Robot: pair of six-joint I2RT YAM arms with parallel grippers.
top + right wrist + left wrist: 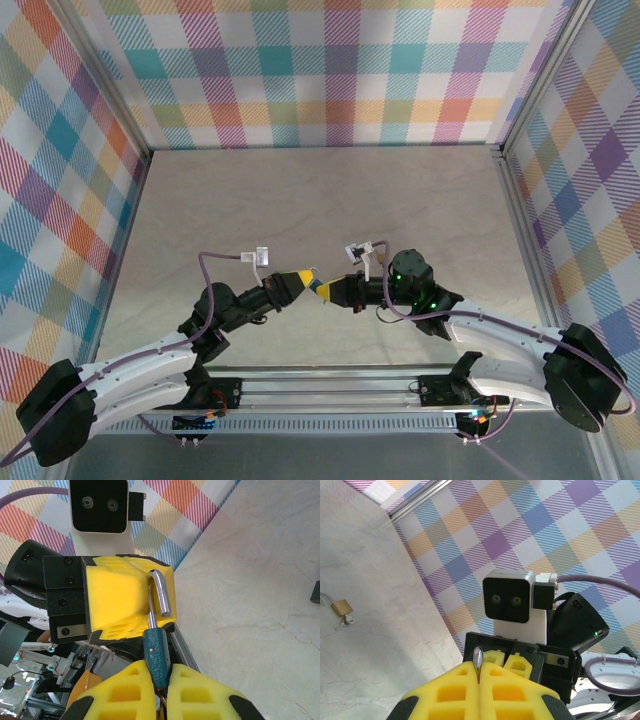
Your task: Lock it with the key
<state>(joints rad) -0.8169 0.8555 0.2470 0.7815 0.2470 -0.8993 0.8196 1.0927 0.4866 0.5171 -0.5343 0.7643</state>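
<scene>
Far to the left in the left wrist view, a small brass padlock (340,607) lies alone on the table (365,680), well apart from both arms, so it looks set aside rather than in use; nearer the middle, the left claw (481,676) is clenched, a metal sliver (478,658) pinched upright between its yellow fingertips, and whether that is a key blade or part of a hoop I cannot tell; it points straight at the other arm, presumably so the two claws can meet in the air; just right of it, above the near middle of the table, the blue padlock (157,652) stands on edge, its shackle (161,592) open and curling against the left fingers; the right claw (161,680) grasps the padlock by its body, likely to take it over from the left claw.
</scene>
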